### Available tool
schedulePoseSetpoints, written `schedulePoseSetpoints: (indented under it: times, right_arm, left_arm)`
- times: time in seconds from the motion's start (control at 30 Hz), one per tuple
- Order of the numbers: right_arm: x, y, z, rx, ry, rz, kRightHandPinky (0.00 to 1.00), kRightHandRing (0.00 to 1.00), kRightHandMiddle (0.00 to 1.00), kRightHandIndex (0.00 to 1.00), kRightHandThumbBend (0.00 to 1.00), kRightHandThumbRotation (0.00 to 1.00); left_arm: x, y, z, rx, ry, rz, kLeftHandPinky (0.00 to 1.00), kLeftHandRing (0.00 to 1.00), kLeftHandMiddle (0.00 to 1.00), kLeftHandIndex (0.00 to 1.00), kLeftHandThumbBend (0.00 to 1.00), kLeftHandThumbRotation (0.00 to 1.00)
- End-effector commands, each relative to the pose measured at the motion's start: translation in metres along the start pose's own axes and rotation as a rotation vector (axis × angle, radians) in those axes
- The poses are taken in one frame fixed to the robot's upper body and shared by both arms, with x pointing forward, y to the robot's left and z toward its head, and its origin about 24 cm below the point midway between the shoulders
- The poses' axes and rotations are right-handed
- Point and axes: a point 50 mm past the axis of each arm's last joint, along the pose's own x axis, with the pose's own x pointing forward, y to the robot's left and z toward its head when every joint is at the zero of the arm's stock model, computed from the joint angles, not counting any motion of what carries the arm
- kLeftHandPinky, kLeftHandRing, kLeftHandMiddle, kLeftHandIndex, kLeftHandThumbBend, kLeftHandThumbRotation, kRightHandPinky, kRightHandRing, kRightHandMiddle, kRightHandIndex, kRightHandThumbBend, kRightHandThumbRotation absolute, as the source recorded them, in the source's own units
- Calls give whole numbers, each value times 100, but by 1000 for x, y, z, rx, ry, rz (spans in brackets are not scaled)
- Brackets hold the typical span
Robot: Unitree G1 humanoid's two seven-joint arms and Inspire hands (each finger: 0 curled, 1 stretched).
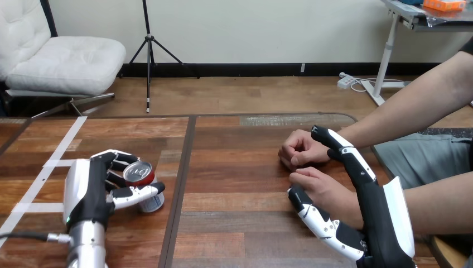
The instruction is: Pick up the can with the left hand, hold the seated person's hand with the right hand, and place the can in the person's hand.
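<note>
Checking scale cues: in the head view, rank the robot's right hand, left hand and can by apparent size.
1. The right hand, largest, though perhaps nearer the camera.
2. The left hand.
3. The can, smallest, partly wrapped by that hand.

Wooden table (pixel 234 218): the top is built of planks in mixed reddish-brown tones. A dark seam (pixel 179 184) is seen running from the far edge to the near edge, left of centre. A second dark seam (pixel 12 134) is noted at the far left, slanted. White tape (pixel 42 176): one long strip is laid diagonally across the left part of the top. Two short cross strips (pixel 60 163) are laid meeting it, well apart from each other. A pale scuffed patch (pixel 290 119) is marked along the far edge, right of the central seam. The far right corner (pixel 350 117) is rounded.
</note>
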Motion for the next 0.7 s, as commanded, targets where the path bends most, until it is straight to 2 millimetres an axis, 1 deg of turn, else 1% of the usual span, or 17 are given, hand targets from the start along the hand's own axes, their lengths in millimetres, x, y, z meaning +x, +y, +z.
schedulePoseSetpoints:
  times: [0.0, 0.4, 0.67]
  right_arm:
    - [11, -7, 9, -15, -66, -28, 84, 87, 85, 85, 62, 47]
    - [12, -6, 8, -21, -73, -27, 85, 87, 85, 85, 61, 48]
    - [12, -6, 9, -4, -78, -24, 85, 87, 85, 85, 61, 46]
  left_arm:
    - [16, 7, 34, -104, -166, 66, 32, 38, 45, 50, 77, 0]
    - [11, 9, 42, -152, -233, 74, 32, 38, 46, 50, 78, 0]
    - [9, 10, 47, -181, -265, 80, 33, 38, 46, 50, 79, 0]
